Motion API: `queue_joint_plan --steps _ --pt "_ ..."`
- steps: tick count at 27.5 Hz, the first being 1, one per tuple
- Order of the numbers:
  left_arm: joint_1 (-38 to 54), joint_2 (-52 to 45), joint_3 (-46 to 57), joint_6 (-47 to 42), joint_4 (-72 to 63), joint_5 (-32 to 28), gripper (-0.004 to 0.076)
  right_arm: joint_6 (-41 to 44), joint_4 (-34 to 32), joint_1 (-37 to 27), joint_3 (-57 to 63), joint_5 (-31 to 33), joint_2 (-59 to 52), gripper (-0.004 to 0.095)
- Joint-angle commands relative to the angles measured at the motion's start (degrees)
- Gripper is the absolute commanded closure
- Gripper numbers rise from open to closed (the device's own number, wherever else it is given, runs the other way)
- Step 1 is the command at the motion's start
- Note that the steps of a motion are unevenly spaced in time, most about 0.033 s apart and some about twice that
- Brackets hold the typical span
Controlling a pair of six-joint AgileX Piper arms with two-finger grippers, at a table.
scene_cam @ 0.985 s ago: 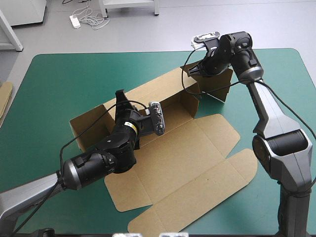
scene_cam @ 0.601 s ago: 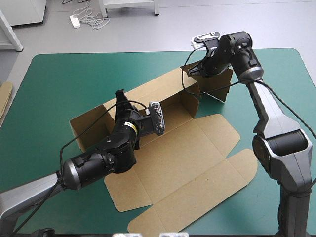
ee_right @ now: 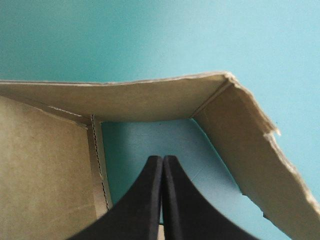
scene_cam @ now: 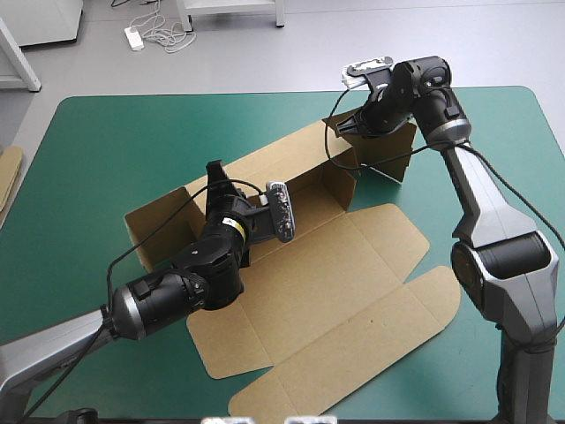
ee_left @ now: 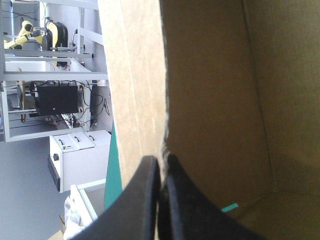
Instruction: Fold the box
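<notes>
The brown box [scene_cam: 353,274] lies in the middle of the teal-green cover, its long back wall [scene_cam: 291,159] raised and its lid flat toward the front right. My left gripper [scene_cam: 214,174] is at the top of the back wall near its left end; in the left wrist view the gripper [ee_left: 162,167] is shut on the wall's edge [ee_left: 145,100]. My right gripper [scene_cam: 342,129] is at the wall's right end. It [ee_right: 162,160] is shut, pointing down into the corner between the back wall [ee_right: 150,100] and the raised end flap [ee_right: 250,145], with no board seen between its fingers.
An edge of more brown board [scene_cam: 9,172] shows at the table's left edge. Bare teal-green cover [scene_cam: 132,132] lies behind and left of the box and along the table's right side [scene_cam: 530,177].
</notes>
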Motion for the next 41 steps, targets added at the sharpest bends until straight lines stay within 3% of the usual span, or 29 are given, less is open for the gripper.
queue_joint_plan --steps 1,7,23,35,41 --pt "-0.4 -1.5 -1.3 -0.6 -1.0 -2.2 0.0733 0.6 1.3 0.1 -2.9 -0.1 -5.7 0.0921" --pt "-0.4 -1.5 -1.3 -0.6 -1.0 -2.0 0.0733 0.5 1.4 0.1 -10.9 -4.0 -7.1 0.0921" --pt "-0.4 -1.5 -1.3 -0.6 -2.4 -2.0 0.0733 0.5 1.3 0.0 -10.8 -12.1 -0.1 0.0921" --pt "-0.4 -1.5 -1.3 0.0 -2.7 -2.0 0.0733 0.5 -2.0 0.0 -10.6 0.0 0.8 0.0921" --pt "-0.4 -1.5 -1.3 -0.3 -2.6 -1.8 0.0733 1.4 -1.9 0.0 -9.7 0.0 -0.7 0.0921"
